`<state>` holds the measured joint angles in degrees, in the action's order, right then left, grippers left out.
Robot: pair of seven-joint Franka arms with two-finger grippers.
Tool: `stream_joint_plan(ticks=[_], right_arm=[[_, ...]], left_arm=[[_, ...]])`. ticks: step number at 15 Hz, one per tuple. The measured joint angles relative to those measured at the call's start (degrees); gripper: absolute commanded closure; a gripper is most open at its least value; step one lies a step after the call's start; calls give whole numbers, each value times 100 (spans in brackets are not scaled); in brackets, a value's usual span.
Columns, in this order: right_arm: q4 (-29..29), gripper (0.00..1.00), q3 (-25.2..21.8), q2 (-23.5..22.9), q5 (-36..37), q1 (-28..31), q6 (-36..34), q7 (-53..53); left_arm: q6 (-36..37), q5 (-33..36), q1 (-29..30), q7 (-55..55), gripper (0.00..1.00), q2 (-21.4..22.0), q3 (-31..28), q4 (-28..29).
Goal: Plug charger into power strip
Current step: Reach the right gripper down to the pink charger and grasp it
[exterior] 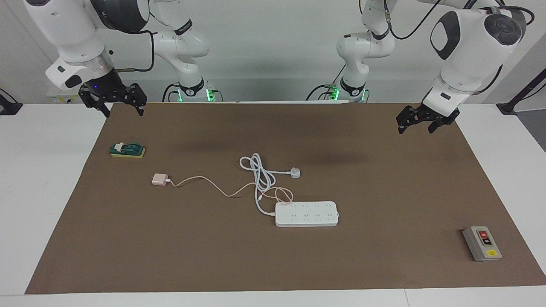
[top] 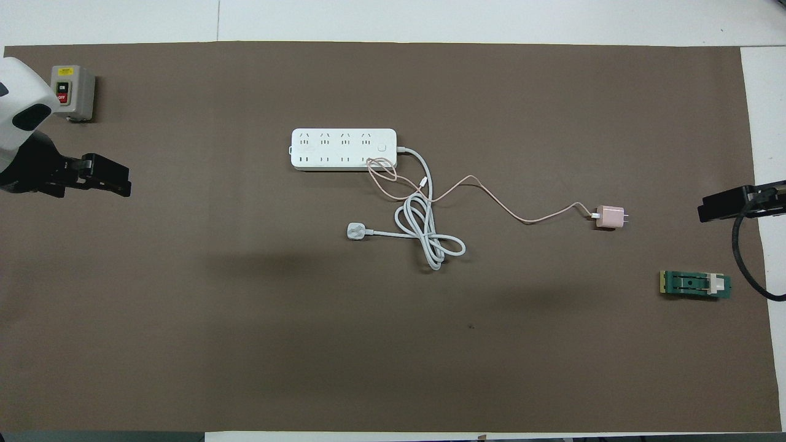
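The power strip [exterior: 306,214] [top: 342,149], a long white bar with two rows of outlets, lies flat mid-table with nothing plugged in. The charger [exterior: 160,179] [top: 611,217], a small pale pink cube, lies on the mat toward the right arm's end, a little nearer to the robots than the strip. Its thin pink cable [exterior: 200,181] [top: 491,193] runs to a loop at the strip's corded end. My right gripper [exterior: 123,111] [top: 703,212] hangs open and empty over the mat's edge at its own end. My left gripper [exterior: 416,128] [top: 126,181] hangs open and empty over the mat at the other end.
The strip's thick white cord [exterior: 260,172] [top: 427,236] lies coiled nearer to the robots and ends in a white three-pin plug [exterior: 294,172] [top: 356,231]. A grey button box [exterior: 482,243] [top: 72,92] sits toward the left arm's end. A green block [exterior: 127,150] [top: 696,285] lies near the charger.
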<state>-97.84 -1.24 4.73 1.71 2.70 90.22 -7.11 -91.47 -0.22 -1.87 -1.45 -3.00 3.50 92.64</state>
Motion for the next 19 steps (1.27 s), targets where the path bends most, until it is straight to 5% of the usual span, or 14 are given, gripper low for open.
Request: stream_joint_plan(ticks=[13, 19], right_arm=[[-3, 0, 7, 0, 0, -2, 85, 116], [-263, 0, 18, -228, -243, 1, 122, 2524]], left_arm=[[0, 0, 0, 1, 0, 0, -3, 0], [-14, 0, 1, 1, 0, 13, -3, -1]])
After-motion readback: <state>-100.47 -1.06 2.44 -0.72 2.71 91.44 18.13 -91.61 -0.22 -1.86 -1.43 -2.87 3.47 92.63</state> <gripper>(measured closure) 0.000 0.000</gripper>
